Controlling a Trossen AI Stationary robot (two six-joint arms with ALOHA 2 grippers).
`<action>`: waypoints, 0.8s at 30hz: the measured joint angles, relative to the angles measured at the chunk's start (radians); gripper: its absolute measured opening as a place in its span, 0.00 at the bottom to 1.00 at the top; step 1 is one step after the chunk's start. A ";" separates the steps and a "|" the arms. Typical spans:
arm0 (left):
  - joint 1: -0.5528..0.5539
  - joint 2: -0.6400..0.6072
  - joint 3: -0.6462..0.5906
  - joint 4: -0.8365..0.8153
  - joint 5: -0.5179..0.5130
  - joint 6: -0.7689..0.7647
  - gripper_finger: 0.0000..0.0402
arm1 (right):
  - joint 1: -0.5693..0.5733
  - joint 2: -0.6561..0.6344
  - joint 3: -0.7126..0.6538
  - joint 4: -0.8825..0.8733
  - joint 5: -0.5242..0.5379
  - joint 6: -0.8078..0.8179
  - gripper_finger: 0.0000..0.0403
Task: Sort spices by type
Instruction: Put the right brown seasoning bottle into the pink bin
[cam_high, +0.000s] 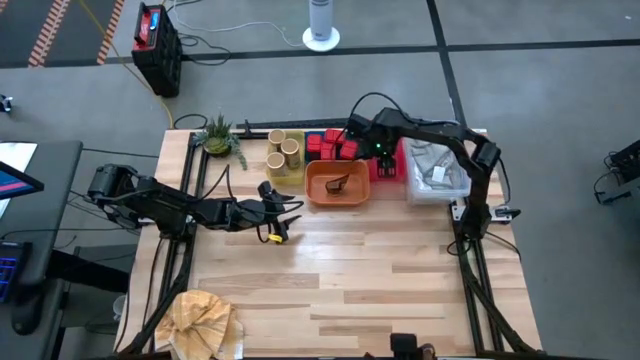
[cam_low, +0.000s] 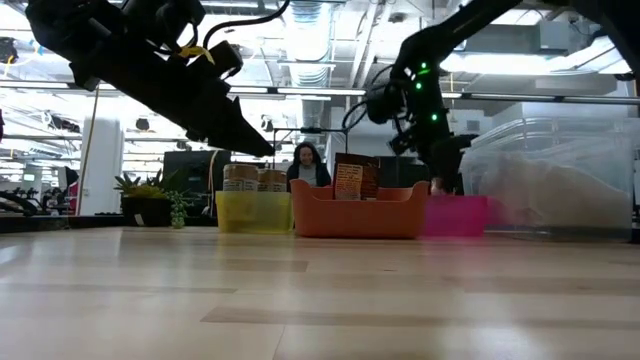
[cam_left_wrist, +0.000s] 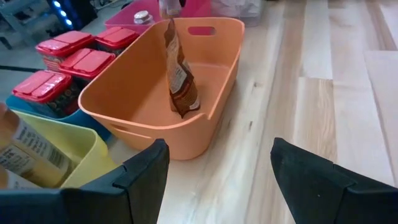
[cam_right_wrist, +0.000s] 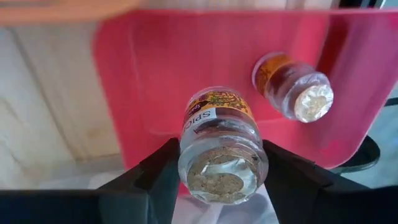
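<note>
My right gripper (cam_high: 383, 152) hangs over the pink tray (cam_high: 388, 172) and is shut on a small clear shaker (cam_right_wrist: 221, 144) with a yellow-red label. A second shaker (cam_right_wrist: 292, 84) stands upright in that tray. My left gripper (cam_high: 290, 213) hovers open above bare table, near the orange tray (cam_left_wrist: 124, 106). In that tray a dark brown packet (cam_left_wrist: 180, 74) stands leaning. Red-lidded tins (cam_left_wrist: 68, 59) sit in the blue tray (cam_high: 318, 139). Tan jars (cam_high: 285, 150) stand in the yellow tray (cam_high: 283, 177). My right gripper pinches the shaker by its clear body (cam_right_wrist: 186, 155), one finger on each side, coming from above and pointing down. The shaker lies along the fingers with one end toward the wrist camera. It shows over the pink tray's floor; I cannot tell whether it touches.
A clear bin (cam_high: 436, 172) with pale crumpled stuff stands right of the pink tray. A green spiky plant (cam_high: 218, 135) sits at the far left corner, a crumpled tan sheet (cam_high: 200, 318) at the near left. Bare wood (cam_high: 370, 270) fills the near half. A person (cam_low: 308, 162) sits beyond the table.
</note>
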 joint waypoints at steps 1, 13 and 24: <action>0.000 0.000 0.000 0.000 0.003 -0.003 0.67 | -0.007 0.009 0.000 0.001 -0.002 -0.001 0.61; -0.008 0.000 0.000 0.001 0.006 -0.017 0.67 | -0.004 0.059 -0.001 -0.001 -0.048 0.020 0.63; -0.008 0.000 0.000 0.035 0.006 0.000 0.67 | 0.003 -0.014 -0.010 -0.009 0.047 -0.315 0.63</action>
